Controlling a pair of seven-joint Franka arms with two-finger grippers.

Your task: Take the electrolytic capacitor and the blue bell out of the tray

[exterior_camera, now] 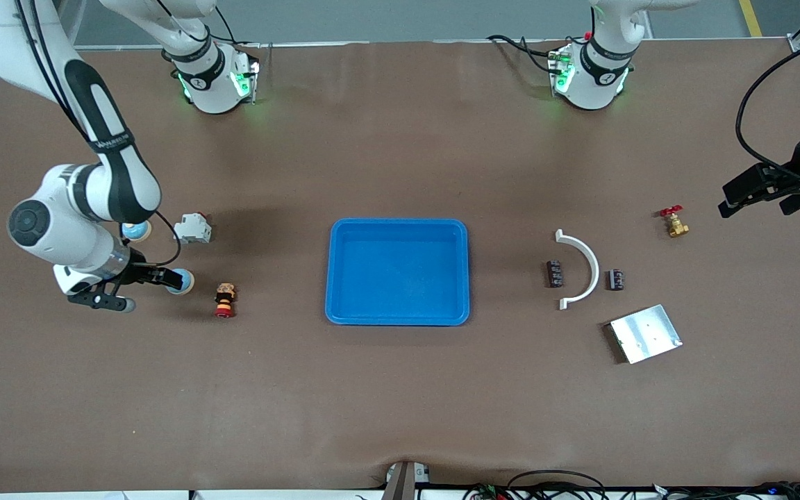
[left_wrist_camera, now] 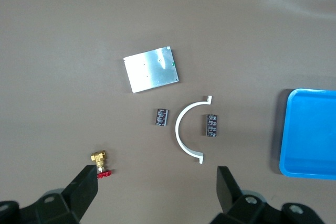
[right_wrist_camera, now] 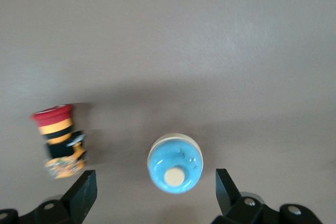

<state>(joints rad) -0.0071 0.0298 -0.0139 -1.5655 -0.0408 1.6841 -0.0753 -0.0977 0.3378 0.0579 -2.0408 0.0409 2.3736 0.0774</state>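
Right hand [right_wrist_camera: 152,190]: released, over the bell [right_wrist_camera: 175,162], near the counter's [exterior_camera: 400,389] right-arm end.
Left hand [left_wrist_camera: 157,187]: released, waits above the left-arm edge.
Capacitors [exterior_camera: 554,273]: beside the white arc [exterior_camera: 580,267].

Between the left gripper's [left_wrist_camera: 157,186] spread black fingers lies a white plastic half-ring [left_wrist_camera: 186,129], flanked by two small dark rectangular capacitors [left_wrist_camera: 161,117], a shiny square metal plate [left_wrist_camera: 151,69] above.

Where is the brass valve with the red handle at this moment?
The brass valve sits on the table toward the left arm's end, beside the white curved bracket, under the open left claw.
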